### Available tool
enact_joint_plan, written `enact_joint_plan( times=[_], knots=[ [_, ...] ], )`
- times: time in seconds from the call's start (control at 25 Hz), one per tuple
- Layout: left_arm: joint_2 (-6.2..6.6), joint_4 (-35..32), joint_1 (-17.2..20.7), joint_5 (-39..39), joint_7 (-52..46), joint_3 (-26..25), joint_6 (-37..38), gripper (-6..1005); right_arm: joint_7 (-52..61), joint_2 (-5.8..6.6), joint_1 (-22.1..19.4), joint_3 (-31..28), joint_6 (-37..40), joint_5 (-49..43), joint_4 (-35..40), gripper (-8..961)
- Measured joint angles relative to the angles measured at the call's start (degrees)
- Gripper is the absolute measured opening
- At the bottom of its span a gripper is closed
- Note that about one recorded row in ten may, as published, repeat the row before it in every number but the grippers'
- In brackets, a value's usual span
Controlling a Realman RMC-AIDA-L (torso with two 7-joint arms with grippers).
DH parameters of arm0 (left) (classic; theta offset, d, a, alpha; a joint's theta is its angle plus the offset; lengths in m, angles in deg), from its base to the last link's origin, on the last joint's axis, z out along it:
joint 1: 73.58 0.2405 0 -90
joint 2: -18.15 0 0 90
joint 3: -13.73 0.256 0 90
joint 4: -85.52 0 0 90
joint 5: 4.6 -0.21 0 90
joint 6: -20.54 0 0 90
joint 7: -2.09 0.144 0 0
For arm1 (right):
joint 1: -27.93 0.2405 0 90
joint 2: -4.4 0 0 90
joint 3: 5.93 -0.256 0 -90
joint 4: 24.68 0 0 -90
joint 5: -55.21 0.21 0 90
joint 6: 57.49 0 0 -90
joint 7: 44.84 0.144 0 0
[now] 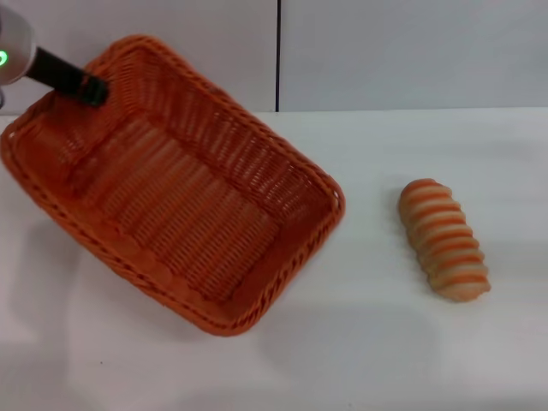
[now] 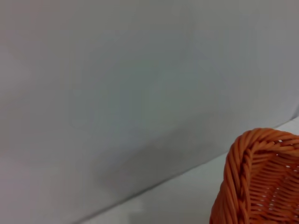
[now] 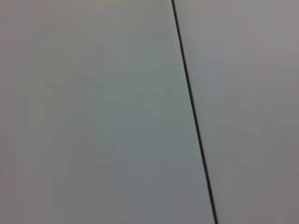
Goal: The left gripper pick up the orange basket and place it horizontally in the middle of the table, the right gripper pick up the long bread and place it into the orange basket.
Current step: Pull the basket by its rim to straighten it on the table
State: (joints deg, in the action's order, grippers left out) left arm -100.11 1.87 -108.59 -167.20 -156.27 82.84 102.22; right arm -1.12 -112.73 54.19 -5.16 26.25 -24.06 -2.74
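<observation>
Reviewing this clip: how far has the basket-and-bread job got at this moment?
Nothing is finished. In hand: the left gripper is at the far rim of the orange basket, which sits diagonal on the table, left of middle, not horizontal. Left: squaring and centring it, then the bread step; the long bread lies untouched to its right, and the right gripper is out of view.

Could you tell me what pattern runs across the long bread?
Pale cream ridges alternate with tan-orange crust across the long bread, clearest in the head view.

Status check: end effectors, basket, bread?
Left end effector at the orange basket far rim. Basket skewed diagonally, left side of table. Long bread lies apart, right of it. Right end effector out of view.
</observation>
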Motion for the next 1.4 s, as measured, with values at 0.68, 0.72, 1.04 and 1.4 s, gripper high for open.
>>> enact_joint_plan(
  times=[0.68,0.72,1.04,1.4],
  knots=[
    [-0.92,-10.5,16.1,11.5,-7.0,2.5,4.9,153,-0.2,3.8,4.6,10.2,-1.7,0.1,-3.2,637],
    [-0.92,-10.5,16.1,11.5,-7.0,2.5,4.9,155,-0.2,3.8,4.6,10.2,-1.7,0.1,-3.2,637],
    [-0.92,-9.6,20.4,17.7,-7.0,3.8,0.5,173,-0.8,3.51,4.5,10.5,-1.5,0.1,-3.9,637],
    [-0.92,-9.8,23.3,20.2,-7.1,6.9,-0.9,192,-3.5,3.35,5.3,10.5,-1.8,-0.2,-6.0,637]
  ],
)
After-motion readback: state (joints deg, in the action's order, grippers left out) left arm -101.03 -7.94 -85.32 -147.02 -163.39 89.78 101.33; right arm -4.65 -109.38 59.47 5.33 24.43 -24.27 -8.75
